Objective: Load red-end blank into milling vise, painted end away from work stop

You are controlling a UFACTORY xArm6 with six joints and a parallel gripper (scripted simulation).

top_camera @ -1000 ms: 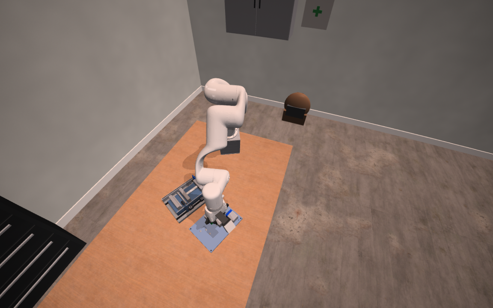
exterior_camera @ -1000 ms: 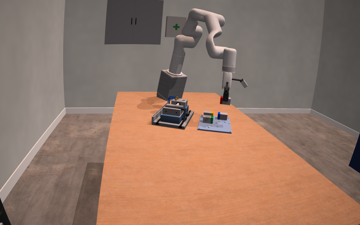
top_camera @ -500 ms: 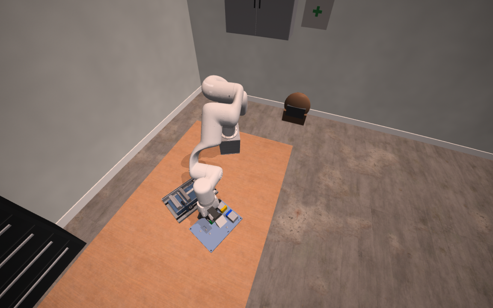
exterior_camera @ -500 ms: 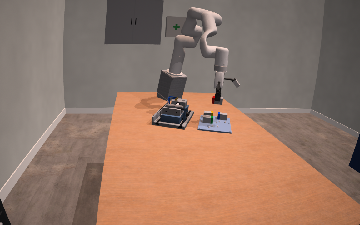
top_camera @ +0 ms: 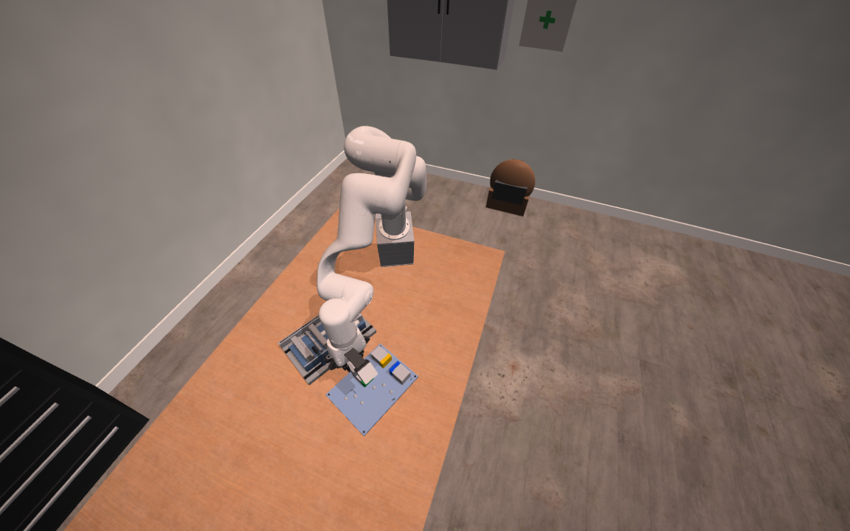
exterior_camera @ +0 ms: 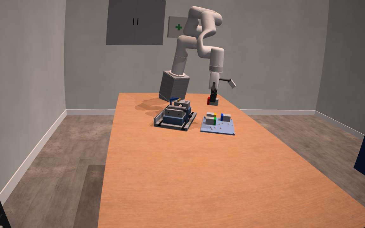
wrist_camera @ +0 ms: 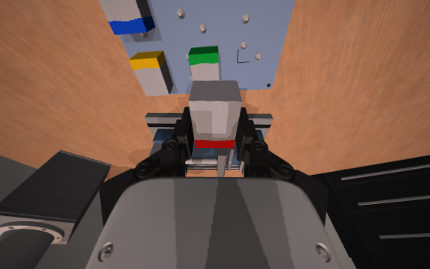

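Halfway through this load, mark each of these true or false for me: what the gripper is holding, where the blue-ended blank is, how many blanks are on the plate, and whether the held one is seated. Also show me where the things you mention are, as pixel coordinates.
The gripper (exterior_camera: 213, 99) (wrist_camera: 214, 118) holds the red-ended blank (exterior_camera: 216, 102) (wrist_camera: 215, 119). True.

The blue-ended blank (top_camera: 401, 373) (exterior_camera: 226, 117) (wrist_camera: 125, 11) is in the vise (top_camera: 304, 348) (exterior_camera: 174, 119) (wrist_camera: 163, 136). False: it lies on the infeed plate (top_camera: 368, 412) (exterior_camera: 217, 130) (wrist_camera: 222, 37).

Three blanks are on the infeed plate. True.

The red-ended blank is seated between the jaws. False: it hangs above the table, in the fingers.
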